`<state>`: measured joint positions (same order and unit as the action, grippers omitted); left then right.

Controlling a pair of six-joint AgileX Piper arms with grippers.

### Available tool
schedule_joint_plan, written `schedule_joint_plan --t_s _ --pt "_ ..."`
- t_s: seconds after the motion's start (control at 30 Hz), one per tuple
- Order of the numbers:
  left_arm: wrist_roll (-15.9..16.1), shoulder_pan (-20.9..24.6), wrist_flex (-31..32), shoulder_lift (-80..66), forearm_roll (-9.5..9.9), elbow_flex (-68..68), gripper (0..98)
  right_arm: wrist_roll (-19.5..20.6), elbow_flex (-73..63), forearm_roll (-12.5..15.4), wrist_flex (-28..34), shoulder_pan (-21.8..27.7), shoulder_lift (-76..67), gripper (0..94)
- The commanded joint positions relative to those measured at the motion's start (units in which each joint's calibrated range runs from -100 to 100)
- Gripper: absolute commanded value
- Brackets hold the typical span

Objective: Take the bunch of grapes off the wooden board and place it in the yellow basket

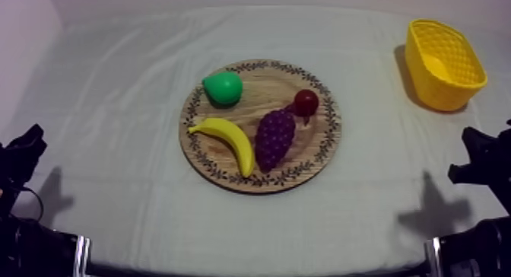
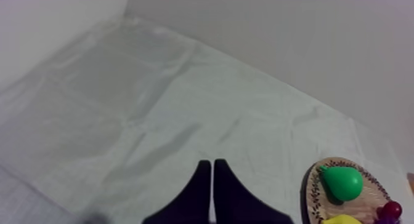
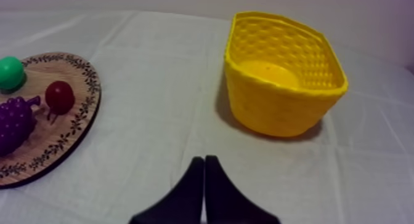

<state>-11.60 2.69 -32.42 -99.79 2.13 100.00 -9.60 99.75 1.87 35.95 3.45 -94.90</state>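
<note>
The bunch of grapes [image 1: 274, 138] lies on the right half of the wooden board [image 1: 228, 177], untouched. Its stem end points toward the small red fruit [image 1: 306, 102], which sits just beside it near the board's far rim. On its other side the banana [image 1: 228, 139] curves alongside. The banana's near tip is very close to the bunch, and you cannot tell from above whether they touch. The pear [image 1: 223, 88] sits apart, at the board's far left.

The board rests mid-table on the cloth [image 1: 114, 143]. The yellow basket [image 1: 437, 93] stands upright well apart from it at the far right, with nothing inside.

Both your tools are empty. Your left gripper [image 2: 212, 168] has its fingers pressed together in a narrow wedge over bare cloth, with the board off to one side. Your right gripper [image 3: 204, 162] is pressed together the same way, over the cloth in front of the basket.

By my reading you are at the very first step, with the reach for the grapes not yet begun. The right arm looks the better choice, since the basket is on its side. The next move calls for spreading its fingers and bringing them over the bunch. Then come down across the narrow width of the bunch, so one finger slips between grapes and banana without nudging either neighbour.
</note>
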Motion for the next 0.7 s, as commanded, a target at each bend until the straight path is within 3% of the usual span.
schedule_joint_plan --t_s 0.0,0.13,0.27,0.67 --pt "0.03 0.03 0.01 0.05 -0.01 0.0 0.1 0.25 -0.45 0.12 -2.0 -0.07 1.24 0.3" --pt "0.04 0.03 0.01 0.05 -0.01 0.0 0.1 0.89 -4.99 0.41 -2.78 -0.82 5.8 0.3" --pt "0.01 0.03 0.01 0.05 -0.01 0.0 0.1 1.31 -14.26 1.74 0.84 -1.69 12.87 0.3" --pt "0.0 0.03 0.01 0.05 -0.01 0.0 0.1 4.48 -55.96 6.3 25.6 -5.65 39.26 0.3"
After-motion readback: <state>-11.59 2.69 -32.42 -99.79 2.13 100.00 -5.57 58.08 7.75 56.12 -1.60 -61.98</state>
